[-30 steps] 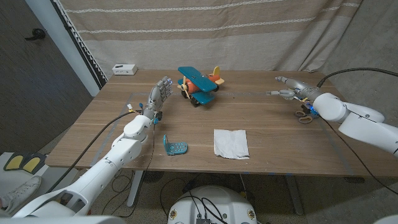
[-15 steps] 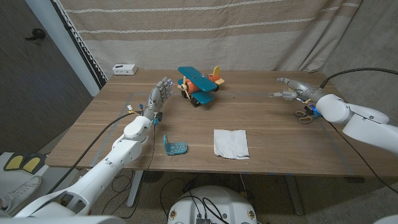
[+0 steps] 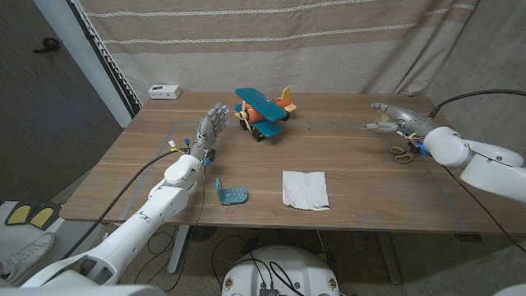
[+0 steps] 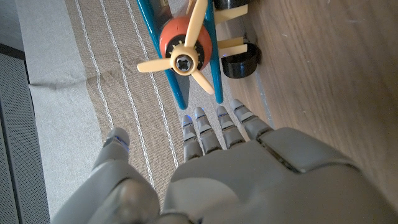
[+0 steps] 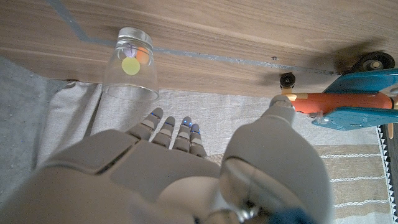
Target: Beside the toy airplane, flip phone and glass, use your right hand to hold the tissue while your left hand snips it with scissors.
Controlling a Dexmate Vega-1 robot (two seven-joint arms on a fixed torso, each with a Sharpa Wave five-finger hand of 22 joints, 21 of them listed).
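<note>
A white tissue (image 3: 305, 189) lies flat near the table's front edge. The blue flip phone (image 3: 230, 194) stands open to its left. The blue and orange toy airplane (image 3: 263, 112) (image 4: 186, 56) (image 5: 348, 101) sits at the back middle. Scissors (image 3: 402, 152) lie at the right, partly behind my right wrist. My right hand (image 3: 393, 117) (image 5: 168, 155) hovers open beyond the scissors, fingers reaching toward the clear glass (image 5: 132, 65). My left hand (image 3: 209, 128) (image 4: 249, 174) stands open, fingers up, left of the airplane, holding nothing.
A small white box (image 3: 165, 91) sits at the table's back left corner. A striped curtain (image 3: 288, 33) hangs behind the wooden table (image 3: 362, 177). Bare wood lies between the tissue and the scissors.
My right hand has drifted a little to the right and toward the front. The left hand, tissue, phone and airplane have stayed put.
</note>
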